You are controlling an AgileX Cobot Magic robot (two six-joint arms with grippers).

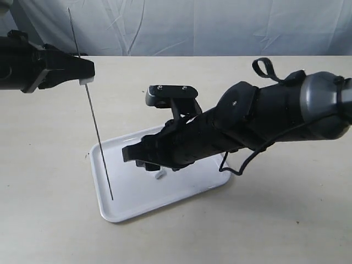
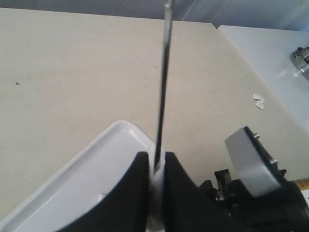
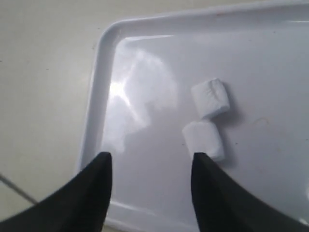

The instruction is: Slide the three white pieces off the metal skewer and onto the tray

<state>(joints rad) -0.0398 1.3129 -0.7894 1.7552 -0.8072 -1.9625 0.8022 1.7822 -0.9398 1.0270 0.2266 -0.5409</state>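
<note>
One white piece still on skewer just below grip, two white pieces (image 3: 210, 98) down on tray (image 1: 126, 206)
Pinches skewer in pressed-together left end effector (image 1: 82, 71), steep and leaning, lower tip at tray's near-left part, likely so anything stripped lands inside rather than on tabletop (image 1: 44, 220). Hangs right end effector (image 3: 152, 157) low over tray, jaws spread wide, gripping nothing, both pieces lying side by side just past its fingertips. Third piece sits on skewer, right at left fingertips.

The right gripper (image 3: 152, 191) and its arm (image 1: 247, 118) hang low over the middle of the tray (image 1: 137, 195). At the tray's left edge the metal skewer (image 1: 97, 126) stands almost upright, clamped in the left gripper (image 2: 156, 169) above. The table (image 1: 231, 231) along the tray's near edge is free.
</note>
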